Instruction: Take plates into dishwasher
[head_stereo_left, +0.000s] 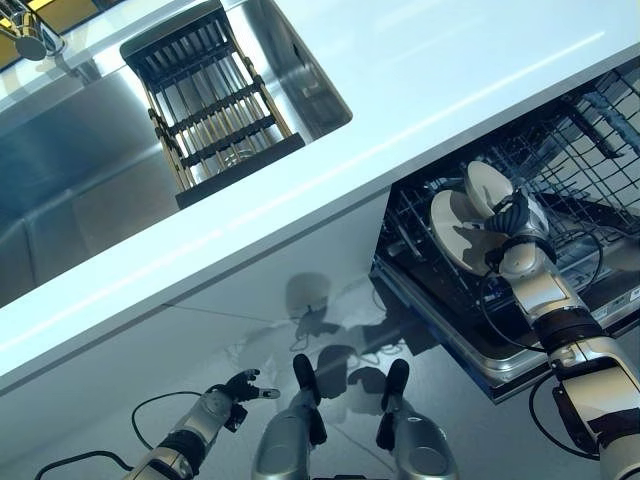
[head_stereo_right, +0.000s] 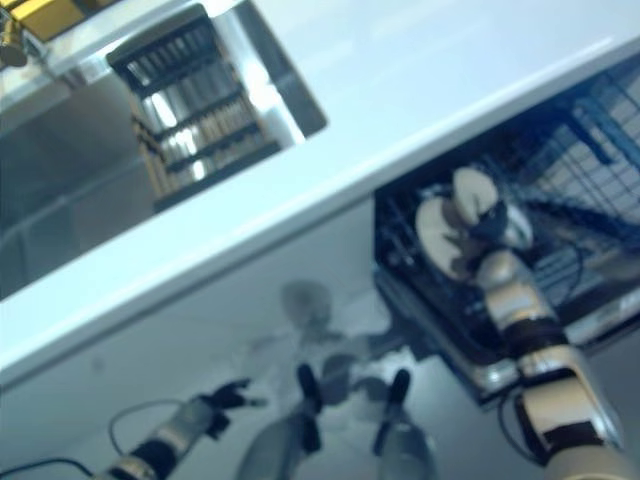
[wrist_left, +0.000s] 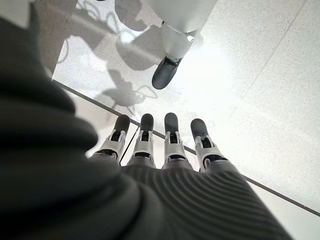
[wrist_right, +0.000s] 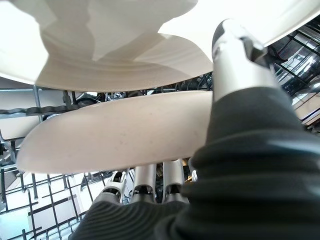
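Observation:
A white plate (head_stereo_left: 452, 225) stands on edge in the pulled-out dishwasher rack (head_stereo_left: 600, 150) at the right. My right hand (head_stereo_left: 515, 235) is open around it. In the right wrist view the thumb (wrist_right: 235, 55) lies on one face of this plate (wrist_right: 115, 130) and the fingers (wrist_right: 145, 180) reach straight under the other. A second white plate (head_stereo_left: 485, 183) stands just behind it in the rack, and it also shows in the right wrist view (wrist_right: 100, 45). My left hand (head_stereo_left: 235, 390) hangs low at the lower left over the floor, open and empty, its fingers (wrist_left: 170, 135) straight.
A white counter (head_stereo_left: 400, 90) runs across above the dishwasher. A steel sink (head_stereo_left: 60, 170) with a dark slatted drying rack (head_stereo_left: 215, 100) sits at the upper left, with a tap (head_stereo_left: 30, 35) in the corner. The open dishwasher door (head_stereo_left: 480, 350) juts out below the rack.

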